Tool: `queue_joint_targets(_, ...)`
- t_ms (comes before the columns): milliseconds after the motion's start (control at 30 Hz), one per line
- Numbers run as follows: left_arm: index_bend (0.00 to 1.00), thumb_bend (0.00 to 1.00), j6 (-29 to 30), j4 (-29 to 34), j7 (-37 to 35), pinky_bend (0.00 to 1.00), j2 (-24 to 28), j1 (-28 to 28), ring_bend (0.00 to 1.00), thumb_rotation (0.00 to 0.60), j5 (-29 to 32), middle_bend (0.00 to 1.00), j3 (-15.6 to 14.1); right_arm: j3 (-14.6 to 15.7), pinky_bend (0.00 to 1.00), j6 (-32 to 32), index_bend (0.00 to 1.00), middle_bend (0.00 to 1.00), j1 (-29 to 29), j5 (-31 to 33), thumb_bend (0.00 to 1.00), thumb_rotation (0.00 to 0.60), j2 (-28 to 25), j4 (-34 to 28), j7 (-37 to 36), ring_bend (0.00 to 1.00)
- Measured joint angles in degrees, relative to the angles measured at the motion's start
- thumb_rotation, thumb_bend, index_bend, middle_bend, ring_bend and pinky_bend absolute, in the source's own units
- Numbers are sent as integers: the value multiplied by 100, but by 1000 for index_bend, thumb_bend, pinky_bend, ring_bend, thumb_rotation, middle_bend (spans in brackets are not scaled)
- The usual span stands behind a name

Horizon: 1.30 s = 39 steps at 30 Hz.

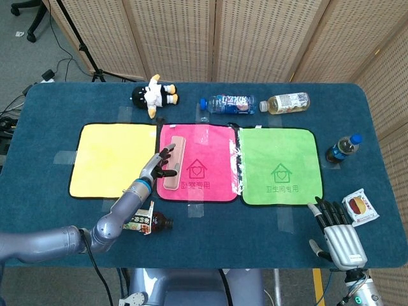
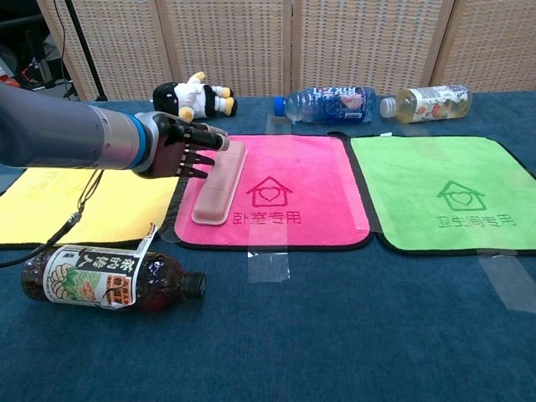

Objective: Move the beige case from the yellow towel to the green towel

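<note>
The beige case point(image 1: 173, 164) point(image 2: 220, 182) lies flat along the left part of the pink towel point(image 1: 207, 175) point(image 2: 289, 188). It is off the yellow towel point(image 1: 108, 159) point(image 2: 75, 205) to its left and apart from the green towel point(image 1: 277, 164) point(image 2: 452, 193) on the right. My left hand point(image 1: 157, 167) point(image 2: 180, 149) reaches in from the left with fingers stretched out, their tips touching the case's left side; it grips nothing. My right hand point(image 1: 335, 231) hovers near the table's front right edge, fingers spread and empty.
A brown tea bottle point(image 1: 143, 221) point(image 2: 109, 276) lies in front of the yellow towel under my left arm. At the back lie a plush penguin point(image 1: 155, 94), a blue-labelled bottle point(image 1: 228, 103) and a yellow drink bottle point(image 1: 288, 101). A dark bottle point(image 1: 343, 148) and a snack packet point(image 1: 360, 207) sit at the right.
</note>
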<state>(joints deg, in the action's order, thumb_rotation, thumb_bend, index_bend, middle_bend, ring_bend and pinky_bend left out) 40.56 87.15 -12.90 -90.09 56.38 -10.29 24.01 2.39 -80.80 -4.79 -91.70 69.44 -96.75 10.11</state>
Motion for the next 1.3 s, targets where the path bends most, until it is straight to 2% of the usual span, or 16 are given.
queue_joint_targets(1300, 0, 565, 9, -550, 455, 21, -809, 536, 0, 600, 132, 0, 259, -31, 0, 43, 69, 0, -9, 102, 346, 600, -11, 48, -60, 0)
